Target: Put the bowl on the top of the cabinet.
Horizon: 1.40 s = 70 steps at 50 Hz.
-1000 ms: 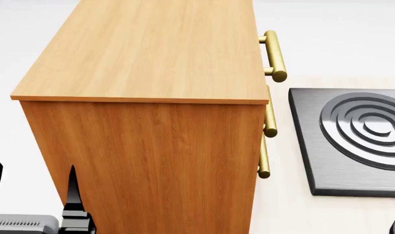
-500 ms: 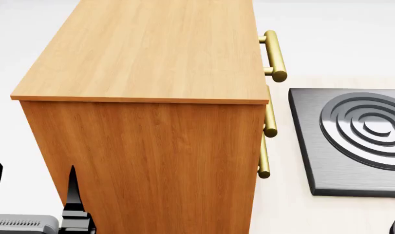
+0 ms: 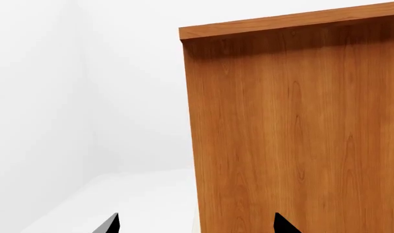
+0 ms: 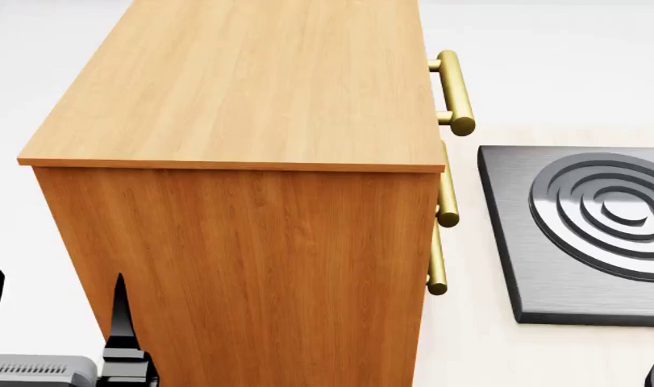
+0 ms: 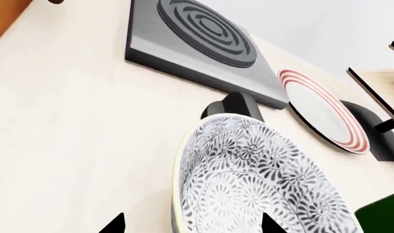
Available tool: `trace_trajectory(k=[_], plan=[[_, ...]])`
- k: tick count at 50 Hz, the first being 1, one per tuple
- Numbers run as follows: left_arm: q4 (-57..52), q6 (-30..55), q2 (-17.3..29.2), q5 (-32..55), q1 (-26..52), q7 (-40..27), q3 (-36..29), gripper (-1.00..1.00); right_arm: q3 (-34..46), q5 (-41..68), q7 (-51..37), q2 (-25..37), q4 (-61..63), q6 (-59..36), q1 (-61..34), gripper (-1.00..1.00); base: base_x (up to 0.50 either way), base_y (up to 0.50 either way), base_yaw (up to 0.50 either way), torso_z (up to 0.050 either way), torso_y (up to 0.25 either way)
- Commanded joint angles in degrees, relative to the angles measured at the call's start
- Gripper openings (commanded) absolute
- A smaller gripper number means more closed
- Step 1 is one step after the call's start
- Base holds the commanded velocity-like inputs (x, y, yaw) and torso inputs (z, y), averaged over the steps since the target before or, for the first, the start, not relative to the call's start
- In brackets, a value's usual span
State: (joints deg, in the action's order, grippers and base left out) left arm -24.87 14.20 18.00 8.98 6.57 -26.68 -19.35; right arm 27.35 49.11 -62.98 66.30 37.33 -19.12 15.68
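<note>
The bowl (image 5: 262,184), white with a dark leaf pattern and a yellow-green rim, shows only in the right wrist view, standing on edge against a black holder (image 5: 239,104). My right gripper (image 5: 191,224) is open, and the bowl's near rim lies between its fingertips; I cannot tell if they touch. The cabinet (image 4: 252,89) fills the head view with its flat top bare, and also shows in the left wrist view (image 3: 294,126). My left gripper (image 4: 53,310) is open and empty, low beside the cabinet's side panel; it also shows in the left wrist view (image 3: 197,224).
A dark grey hotplate (image 4: 585,234) with ringed grooves lies on the pale counter right of the cabinet, also in the right wrist view (image 5: 197,34). A white plate with red rings (image 5: 323,111) stands beyond the bowl. Brass handles (image 4: 454,93) stick out from the cabinet's front.
</note>
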Motion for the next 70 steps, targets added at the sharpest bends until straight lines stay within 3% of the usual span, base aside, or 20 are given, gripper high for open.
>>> trace_trajectory(k=[1, 70], plan=[[0.2, -0.3, 0.1, 0.1, 0.0, -0.2, -0.1, 1.0, 0.0, 0.0, 0.4, -0.3, -0.6, 0.0, -0.2, 1.0, 0.0, 0.0, 0.0, 0.0, 0.0], [-0.1, -0.4, 1.1, 0.8, 0.1, -1.3, -0.8, 1.0, -0.3, 0.4, 2.0, -1.7, -3.1, -0.3, -1.5, 1.0, 0.0, 0.0, 0.0, 0.0, 0.0]])
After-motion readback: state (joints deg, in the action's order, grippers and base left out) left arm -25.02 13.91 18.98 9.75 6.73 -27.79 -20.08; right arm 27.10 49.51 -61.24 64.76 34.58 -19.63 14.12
